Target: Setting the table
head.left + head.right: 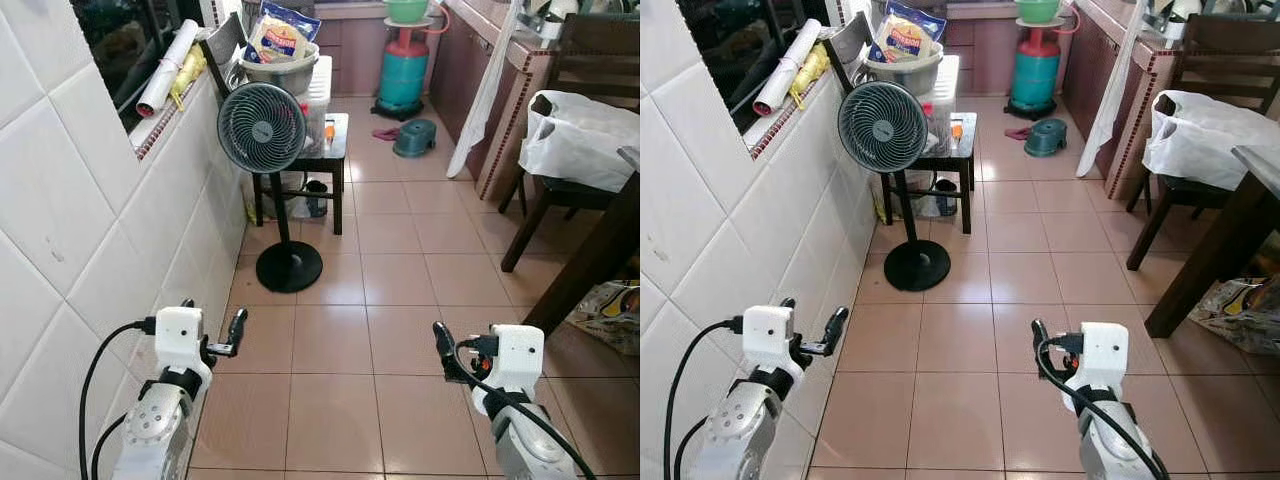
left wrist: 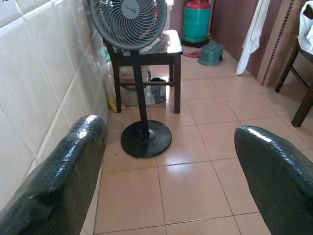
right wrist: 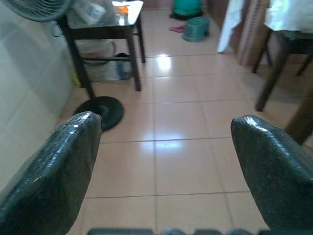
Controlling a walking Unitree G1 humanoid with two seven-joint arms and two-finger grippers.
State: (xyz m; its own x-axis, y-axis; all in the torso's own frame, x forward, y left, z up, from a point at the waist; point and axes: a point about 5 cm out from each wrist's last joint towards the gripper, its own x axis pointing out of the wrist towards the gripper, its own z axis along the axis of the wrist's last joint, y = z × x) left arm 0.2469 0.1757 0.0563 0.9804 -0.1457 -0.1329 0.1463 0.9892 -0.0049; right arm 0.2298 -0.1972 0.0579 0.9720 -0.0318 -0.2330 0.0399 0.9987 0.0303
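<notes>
A dark wooden dining table (image 1: 596, 250) stands at the right edge, with only its corner and one slanted leg showing; I see no tableware on it. My left gripper (image 1: 212, 315) is held low beside the tiled wall, open with nothing between its fingers (image 2: 73, 166). My right gripper (image 3: 166, 119) hangs low over the floor tiles, a short way left of the table leg. It is open too, with nothing between its fingers (image 1: 443, 345). Both point along the corridor toward the fan.
A standing fan (image 1: 262, 127) with a round black base (image 1: 288, 266) stands ahead by the left wall. Behind it are a dark chair and a metal bowl (image 1: 280, 70). A chair bearing a white bag (image 1: 580, 135) is at right, a gas cylinder (image 1: 405, 70) far back.
</notes>
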